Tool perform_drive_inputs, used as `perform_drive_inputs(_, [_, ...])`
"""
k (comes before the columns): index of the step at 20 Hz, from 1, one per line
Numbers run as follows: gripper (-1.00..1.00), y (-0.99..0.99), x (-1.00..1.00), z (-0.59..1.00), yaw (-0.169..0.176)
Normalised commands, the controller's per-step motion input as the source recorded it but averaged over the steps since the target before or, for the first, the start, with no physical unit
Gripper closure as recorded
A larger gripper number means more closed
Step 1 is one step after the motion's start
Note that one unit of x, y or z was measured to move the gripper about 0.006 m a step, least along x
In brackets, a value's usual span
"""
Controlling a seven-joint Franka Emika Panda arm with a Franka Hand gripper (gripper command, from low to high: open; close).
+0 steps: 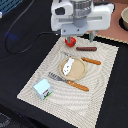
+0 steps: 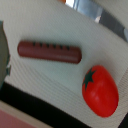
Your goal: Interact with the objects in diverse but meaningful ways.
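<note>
The round red tomato (image 1: pixel 71 41) (image 2: pixel 101 91) lies at the far end of the woven placemat (image 1: pixel 37 75), with the dark brown sausage (image 1: pixel 86 49) (image 2: pixel 49 51) beside it. My gripper (image 1: pixel 80 36) hangs just above both, open, its fingers spread wide and holding nothing. One finger (image 1: pixel 67 36) is close to the tomato. A little white bottle-like piece (image 1: pixel 69 65) lies on the tan plate (image 1: pixel 78 74). The pale-blue-and-white milk carton (image 1: pixel 43 89) stands near the mat's front corner on the exterior view's left.
An orange-handled fork (image 1: pixel 67 81) lies in front of the plate and an orange-handled knife (image 1: pixel 91 61) behind it. A brownish bowl (image 1: pixel 124 19) sits at the back on the exterior view's right. A dark cable (image 1: pixel 15 35) runs across the black table.
</note>
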Motion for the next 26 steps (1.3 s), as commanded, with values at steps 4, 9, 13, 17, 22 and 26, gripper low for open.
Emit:
perform_drive_inputs(4, [-1.00,0.57,0.26,0.22,0.193])
perform_drive_inputs(9, [-1.00,0.52,0.28,0.11,0.196])
perform_drive_inputs(13, [-1.00,0.27,0.54,0.21,0.098])
perform_drive_inputs(17, [-1.00,0.10,0.79,0.28,0.000])
perform_drive_inputs(22, [-1.00,0.11,0.63,0.20,0.040])
perform_drive_inputs(26, [-1.00,0.27,0.06,0.01,0.202])
